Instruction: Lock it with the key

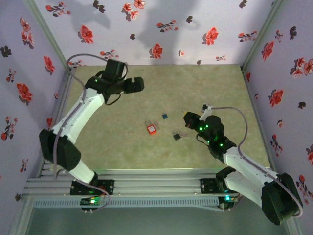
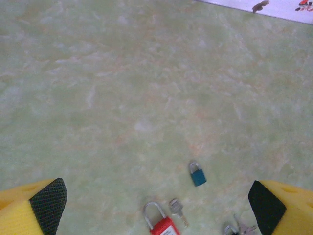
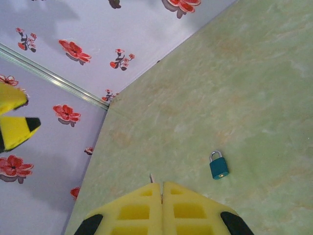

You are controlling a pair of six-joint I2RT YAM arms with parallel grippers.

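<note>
Above table point(image 2: 122, 73), left gripper point(image 2: 156, 203) spread wide, empty

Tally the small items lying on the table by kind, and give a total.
Red padlock: 1
Teal padlock: 1
Single silver key: 1
Dark item with keys, kind unclear: 1
Total: 4

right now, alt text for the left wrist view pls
A red padlock lies at the bottom edge of a pale green table, a silver key just right of it and a small teal padlock further up. Yellow jaws stand wide open at the two bottom corners.
</note>
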